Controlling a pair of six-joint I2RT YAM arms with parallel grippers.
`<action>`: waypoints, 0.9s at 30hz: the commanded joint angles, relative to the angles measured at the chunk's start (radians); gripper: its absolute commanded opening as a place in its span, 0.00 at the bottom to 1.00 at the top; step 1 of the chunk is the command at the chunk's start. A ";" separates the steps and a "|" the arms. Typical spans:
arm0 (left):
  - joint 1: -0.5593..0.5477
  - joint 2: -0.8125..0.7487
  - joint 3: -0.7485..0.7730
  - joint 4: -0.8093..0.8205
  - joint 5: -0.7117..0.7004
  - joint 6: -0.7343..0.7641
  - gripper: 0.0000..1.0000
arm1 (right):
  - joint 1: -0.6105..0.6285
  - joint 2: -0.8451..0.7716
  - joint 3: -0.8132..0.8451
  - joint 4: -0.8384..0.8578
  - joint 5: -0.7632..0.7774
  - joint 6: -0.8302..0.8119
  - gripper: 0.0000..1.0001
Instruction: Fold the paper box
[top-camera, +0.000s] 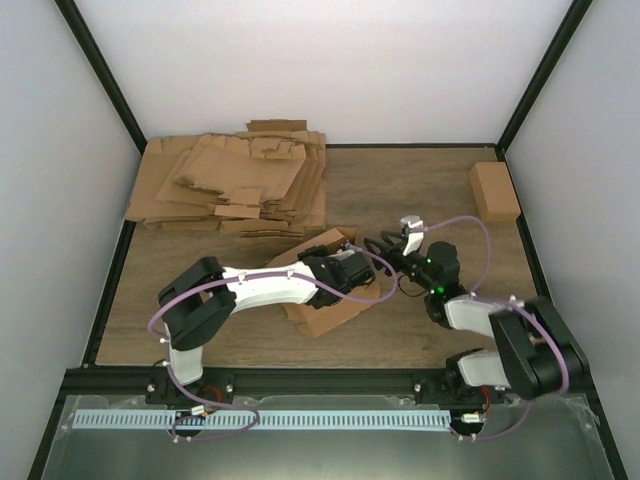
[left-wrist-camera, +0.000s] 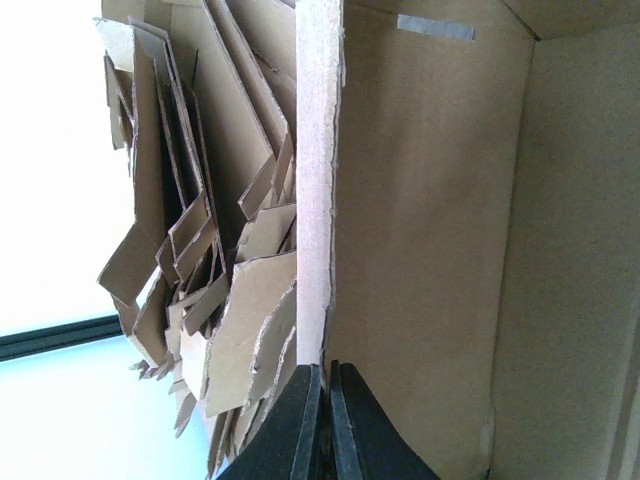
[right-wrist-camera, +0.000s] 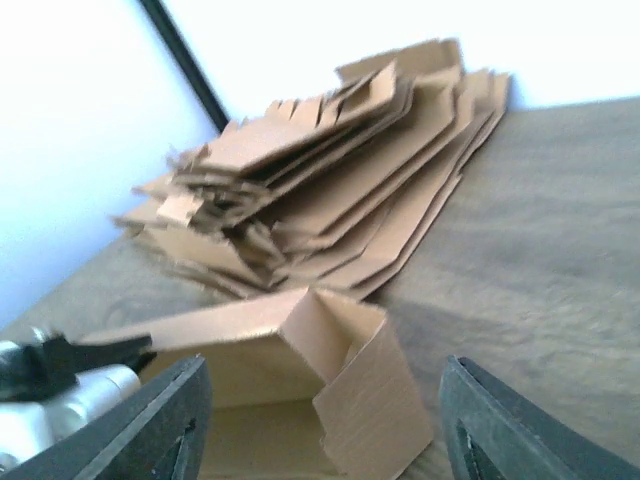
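Note:
The paper box is a brown, partly folded carton in the middle of the table, with its walls raised. My left gripper is shut on the edge of one upright wall. In the left wrist view the black fingers pinch that pale wall edge, with the box's inner side to the right. My right gripper is wide open just right of the box. In the right wrist view an upright end flap stands between its fingers without touching them.
A thick heap of flat cardboard sheets lies at the back left and also shows in the right wrist view. A small finished carton sits at the back right. White walls and black frame posts enclose the table.

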 joint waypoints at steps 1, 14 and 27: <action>-0.006 -0.030 -0.015 0.014 0.025 0.009 0.04 | 0.008 -0.197 -0.041 -0.082 0.230 0.014 0.66; -0.011 -0.031 -0.012 0.008 0.012 0.006 0.04 | 0.005 -0.333 0.223 -0.509 0.313 -0.061 1.00; -0.012 -0.036 -0.012 0.010 0.006 0.007 0.04 | -0.086 -0.127 -0.045 0.031 -0.019 -0.037 0.97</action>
